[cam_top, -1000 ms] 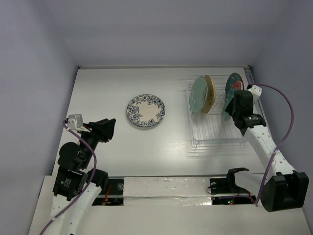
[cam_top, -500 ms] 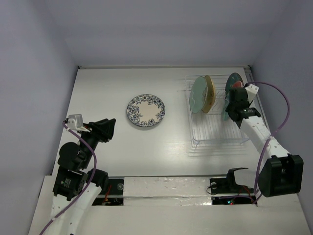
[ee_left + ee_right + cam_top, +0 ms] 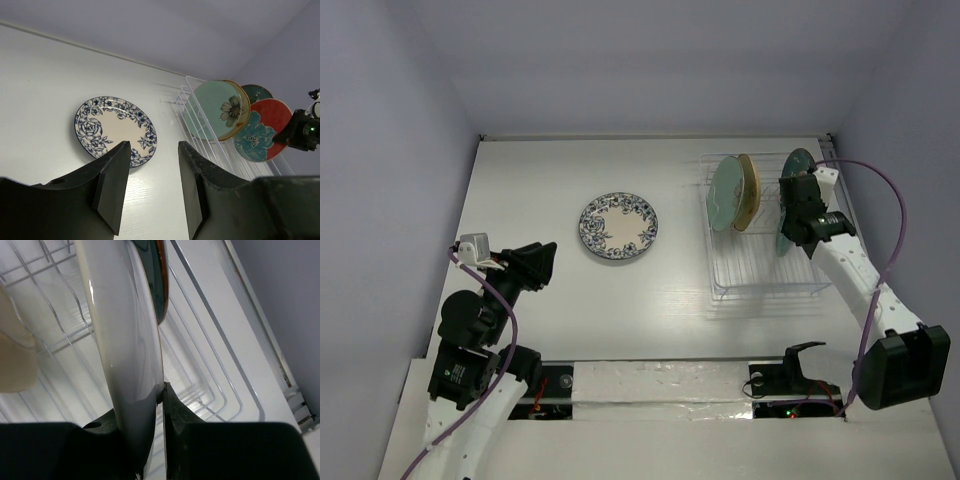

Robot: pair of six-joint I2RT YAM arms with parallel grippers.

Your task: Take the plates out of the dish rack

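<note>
Right claw (image 3: 152, 407) grips red plate (image 3: 260, 131) (teal neighbour (image 3: 258, 92)).

White shells cover the links of the left arm (image 3: 472, 338) and right arm (image 3: 853, 283), with black joints, a looping purple cable (image 3: 898, 228) each (lilac-toned), and the left gripper (image 3: 152, 148) has matte black wedge fingers (image 3: 112, 186).

The plate (image 3: 125, 340) overruns the right wrist view.

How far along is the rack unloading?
One of five done: the white floral-rim plate lies flat on the table. In hand: the right gripper pinches the red-and-teal floral plate, not yet lifted from the dish rack. Left: that one plus the mint green plate, tan plate and dark teal plate. The left gripper is open, empty.
</note>
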